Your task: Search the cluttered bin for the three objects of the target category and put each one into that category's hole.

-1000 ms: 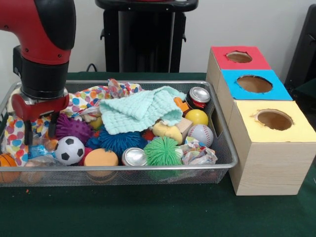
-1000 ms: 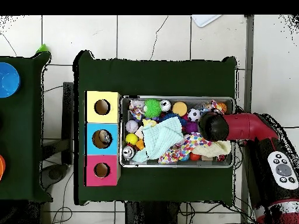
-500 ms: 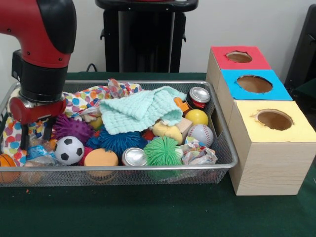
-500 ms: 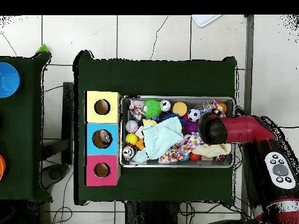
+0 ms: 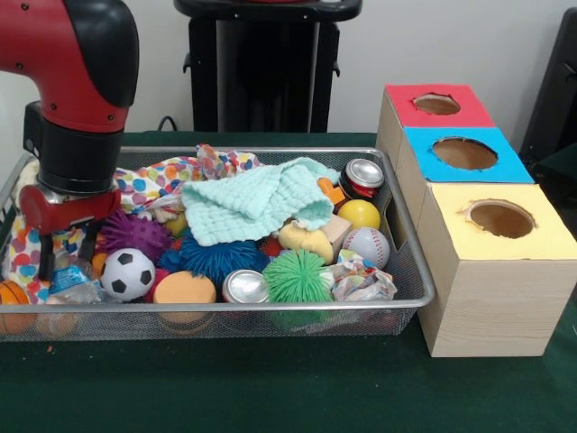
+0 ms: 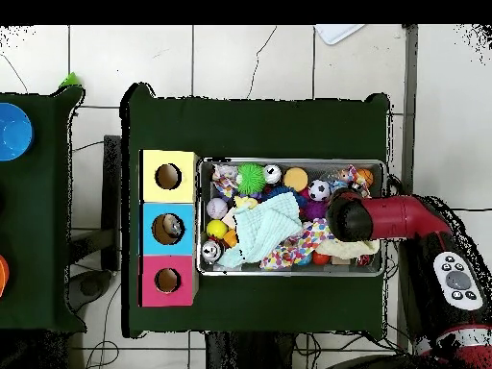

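The red and black arm (image 5: pixel 77 81) descends at the upper left of the front view, and its tool (image 5: pixel 68 255) hangs inside the left end of the wire mesh bin (image 5: pixel 410 271), fingers spread apart with nothing between them, tips down among the clutter over a polka-dot cloth (image 5: pixel 149 185) and a clear plastic wrapper (image 5: pixel 68 280). Just right of the tool lie a purple spiky ball (image 5: pixel 133 233) and a soccer ball (image 5: pixel 126 274); a small basketball (image 5: pixel 11 294) sits at the bin's lower left corner. Along the front wall lie an orange round sponge (image 5: pixel 184 289), a silver can (image 5: pixel 245 287) lying end-on, a green spiky ball (image 5: pixel 297 275) and a crumpled printed wrapper (image 5: pixel 359 280). A mint knitted cloth (image 5: pixel 257 200) covers the middle, above a blue spiky ball (image 5: pixel 215 256). At the right end sit a red can (image 5: pixel 362 177), a yellow ball (image 5: pixel 359 213) and a baseball (image 5: pixel 366 245). On the green bench (image 5: pixel 270 388), right of the bin, stand three wooden boxes with holes, topped red (image 5: pixel 436 105), blue (image 5: pixel 463 153) and yellow (image 5: pixel 501 219). The target category cannot be told.
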Controlling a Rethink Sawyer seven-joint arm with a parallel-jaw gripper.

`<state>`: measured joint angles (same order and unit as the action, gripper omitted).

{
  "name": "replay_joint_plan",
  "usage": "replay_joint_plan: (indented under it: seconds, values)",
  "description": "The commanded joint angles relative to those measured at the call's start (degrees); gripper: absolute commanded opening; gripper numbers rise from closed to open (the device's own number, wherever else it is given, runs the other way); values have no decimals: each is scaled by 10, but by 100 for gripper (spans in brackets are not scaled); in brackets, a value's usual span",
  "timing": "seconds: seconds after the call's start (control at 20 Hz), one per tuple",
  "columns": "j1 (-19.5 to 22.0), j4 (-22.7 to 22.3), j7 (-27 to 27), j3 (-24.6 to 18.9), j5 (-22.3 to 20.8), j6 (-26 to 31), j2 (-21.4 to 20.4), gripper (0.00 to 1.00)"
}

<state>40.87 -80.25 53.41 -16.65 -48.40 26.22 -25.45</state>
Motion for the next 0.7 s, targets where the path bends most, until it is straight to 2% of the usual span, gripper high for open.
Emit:
replay_joint_plan:
  seconds: [0.05,0.1,0.15,0.45,0.7]
  values:
    - [-6,-13,46,1,-15,-24,37,100]
    - [-1,-17,55,-3,-5,-30,38,100]
    - [3,-20,63,-4,4,-29,39,0]
    - [-3,-27,49,-8,4,-17,34,0]
    - [-3,-45,45,-15,29,14,8,0]
